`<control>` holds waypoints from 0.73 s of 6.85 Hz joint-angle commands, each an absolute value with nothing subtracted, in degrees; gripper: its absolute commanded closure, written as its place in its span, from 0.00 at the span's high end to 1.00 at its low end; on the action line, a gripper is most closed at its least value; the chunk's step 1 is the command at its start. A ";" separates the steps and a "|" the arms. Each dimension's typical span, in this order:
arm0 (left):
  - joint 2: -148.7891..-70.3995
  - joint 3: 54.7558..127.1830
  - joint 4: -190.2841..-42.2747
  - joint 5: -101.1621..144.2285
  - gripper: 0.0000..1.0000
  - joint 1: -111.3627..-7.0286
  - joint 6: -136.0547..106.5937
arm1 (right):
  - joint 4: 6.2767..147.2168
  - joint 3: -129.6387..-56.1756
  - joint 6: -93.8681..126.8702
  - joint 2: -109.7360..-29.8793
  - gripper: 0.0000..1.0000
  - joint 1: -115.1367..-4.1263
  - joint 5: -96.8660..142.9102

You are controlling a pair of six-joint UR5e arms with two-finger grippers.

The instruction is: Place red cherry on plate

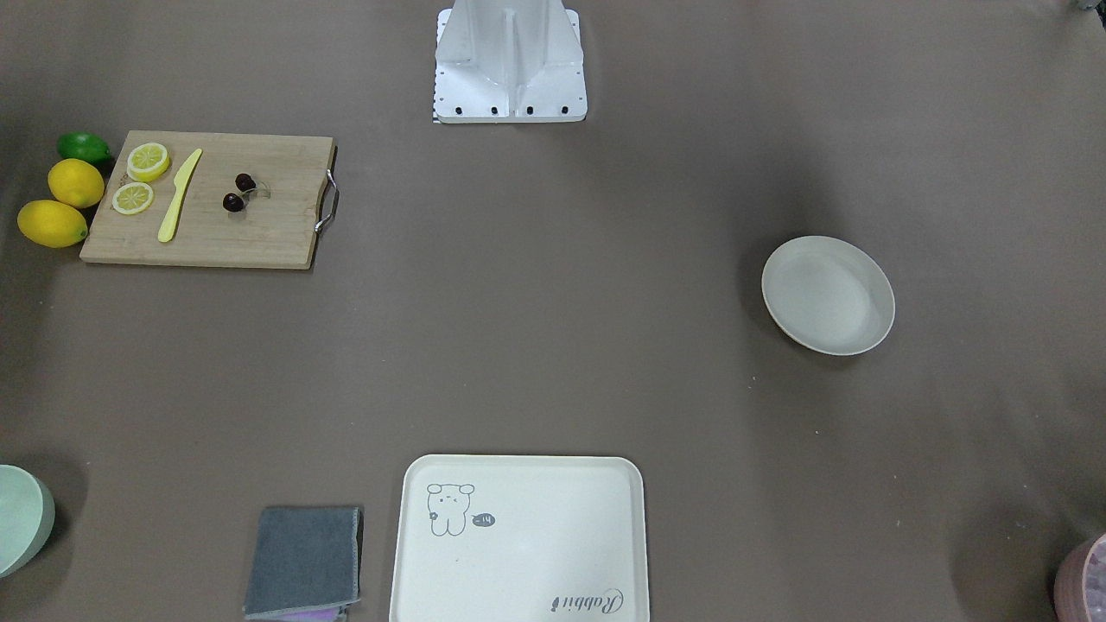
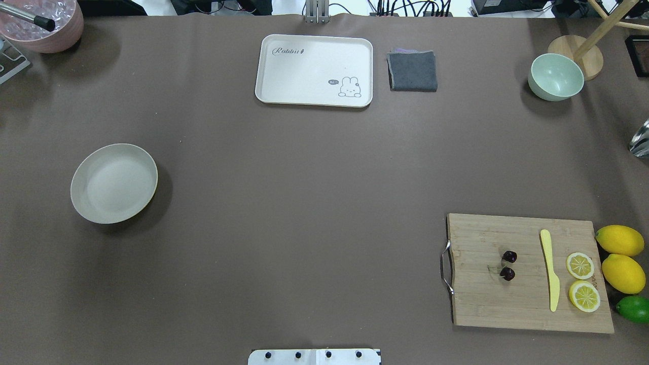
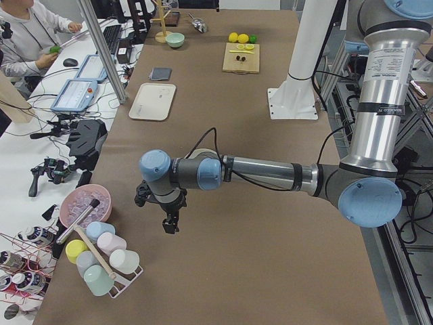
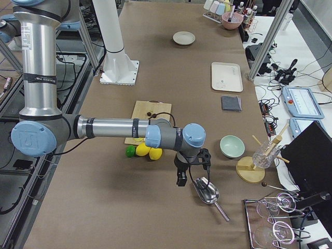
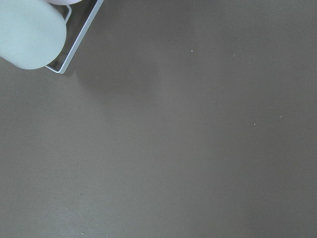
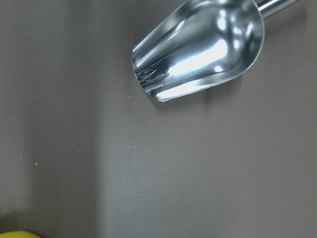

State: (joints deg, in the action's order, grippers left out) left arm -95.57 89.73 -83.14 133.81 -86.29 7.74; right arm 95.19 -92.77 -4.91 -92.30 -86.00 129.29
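Maroon cherry pair point(image 2: 507, 274) on wooden board point(image 2: 481, 299); round cream plate point(image 2: 114, 183) well apart.
Left gripper point(image 3: 169, 227), right gripper point(image 4: 182, 181) far off; opening cannot be told.

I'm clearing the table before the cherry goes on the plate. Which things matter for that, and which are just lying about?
For the job: cherry, plate.

Lying about: cutting board, knife, lemon slices, lemons, lime, tray, cloth, bowl, metal scoop.

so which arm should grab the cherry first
Right, probably. The red cherry lies on the cutting board on the robot's right side, and the right gripper hangs just beyond the lemons; the left gripper is past the plate.
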 commanded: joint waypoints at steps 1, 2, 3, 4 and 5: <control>-95.88 90.17 -83.14 133.68 0.98 -86.48 7.82 | 95.10 -93.16 -4.92 -92.11 1.00 -86.04 129.20; -95.80 91.13 -83.32 132.99 0.98 -86.48 7.82 | 95.10 -93.34 -4.83 -92.11 1.00 -86.04 129.20; -95.80 92.27 -83.49 128.98 0.98 -86.40 7.74 | 95.10 -93.34 -4.75 -91.94 1.00 -86.04 129.29; -95.97 92.37 -83.32 128.94 0.98 -86.40 7.82 | 95.18 -93.43 -4.75 -91.85 1.00 -86.04 129.29; -95.80 92.72 -83.15 129.20 0.98 -86.48 8.00 | 95.10 -93.43 -4.75 -91.67 1.00 -86.04 129.29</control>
State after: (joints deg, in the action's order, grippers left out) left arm -95.88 92.26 -83.32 129.47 -86.43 7.84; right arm 95.14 -93.38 -4.76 -91.86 -86.04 129.27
